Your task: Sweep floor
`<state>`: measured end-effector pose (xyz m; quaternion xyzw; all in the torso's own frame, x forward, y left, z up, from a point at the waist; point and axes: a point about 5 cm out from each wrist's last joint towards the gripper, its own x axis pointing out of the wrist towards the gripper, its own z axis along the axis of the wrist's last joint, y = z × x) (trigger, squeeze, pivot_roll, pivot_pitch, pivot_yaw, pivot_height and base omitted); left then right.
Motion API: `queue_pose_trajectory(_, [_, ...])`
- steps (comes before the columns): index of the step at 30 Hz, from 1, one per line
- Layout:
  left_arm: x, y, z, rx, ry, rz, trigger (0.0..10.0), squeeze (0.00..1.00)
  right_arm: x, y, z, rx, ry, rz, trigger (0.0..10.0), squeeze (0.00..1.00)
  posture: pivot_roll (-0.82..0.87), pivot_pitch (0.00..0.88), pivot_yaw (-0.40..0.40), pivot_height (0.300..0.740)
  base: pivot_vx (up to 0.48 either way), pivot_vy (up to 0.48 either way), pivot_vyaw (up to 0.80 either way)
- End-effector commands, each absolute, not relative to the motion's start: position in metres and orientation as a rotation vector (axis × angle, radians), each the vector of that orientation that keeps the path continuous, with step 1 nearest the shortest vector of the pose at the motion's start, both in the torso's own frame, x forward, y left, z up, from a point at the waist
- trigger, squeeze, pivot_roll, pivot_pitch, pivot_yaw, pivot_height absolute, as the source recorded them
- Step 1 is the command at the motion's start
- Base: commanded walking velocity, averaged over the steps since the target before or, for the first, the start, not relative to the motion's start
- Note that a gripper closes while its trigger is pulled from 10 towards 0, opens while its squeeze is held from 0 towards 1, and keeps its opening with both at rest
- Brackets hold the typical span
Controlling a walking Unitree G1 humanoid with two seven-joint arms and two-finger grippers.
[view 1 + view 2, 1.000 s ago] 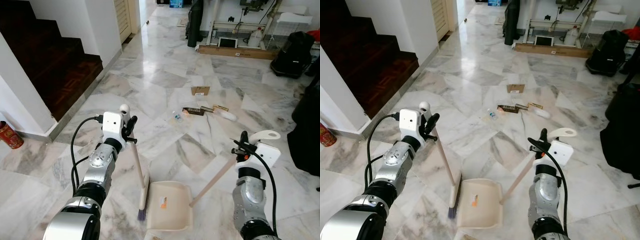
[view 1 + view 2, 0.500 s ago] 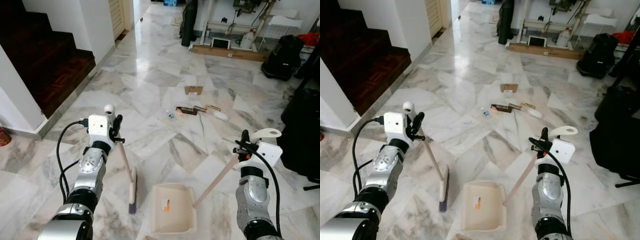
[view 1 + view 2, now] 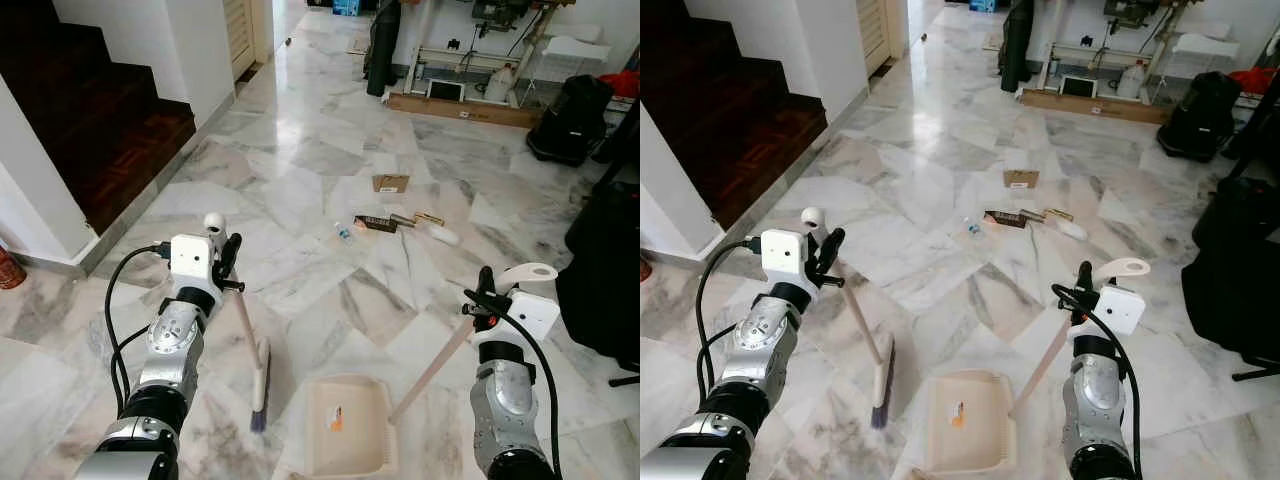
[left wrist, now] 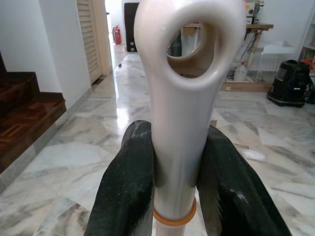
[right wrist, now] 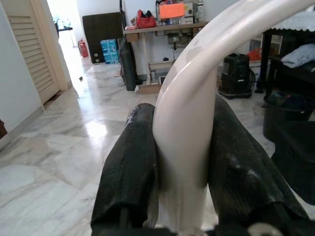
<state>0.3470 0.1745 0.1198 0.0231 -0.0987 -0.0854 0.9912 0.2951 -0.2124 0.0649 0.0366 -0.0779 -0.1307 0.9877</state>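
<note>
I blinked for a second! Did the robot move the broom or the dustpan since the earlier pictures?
Yes, a little. The broom head was right beside the dustpan; now there is a gap of floor between them, with the broom on the robot's left. The left gripper still clamps the broom handle, and the right gripper still clamps the dustpan handle. The litter ahead looks untouched.
</note>
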Motion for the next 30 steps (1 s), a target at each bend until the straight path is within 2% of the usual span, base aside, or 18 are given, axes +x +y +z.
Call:
queue_pose_trajectory(1, [0.3479,0.1721,0.126,0.063,-0.225,-0.189,10.0,0.0,0.2958,-0.2151,0.0743,0.074,-0.214,-0.274,10.0,0.0,0.13,0.0,-0.059,0.74,0.0,0.0,0.0])
queue_pose_trajectory(16, [0.345,0.174,0.1232,0.07,-0.213,-0.2,10.0,0.0,0.2989,-0.2109,0.0757,0.077,-0.21,-0.263,10.0,0.0,0.14,0.0,-0.063,0.74,0.0,0.0,0.0])
queue_pose_trajectory(30, [0.3436,0.1754,0.1242,0.071,-0.218,-0.193,10.0,0.0,0.2989,-0.2075,0.075,0.086,-0.207,-0.254,10.0,0.0,0.15,0.016,-0.067,0.74,0.263,0.0,0.0])
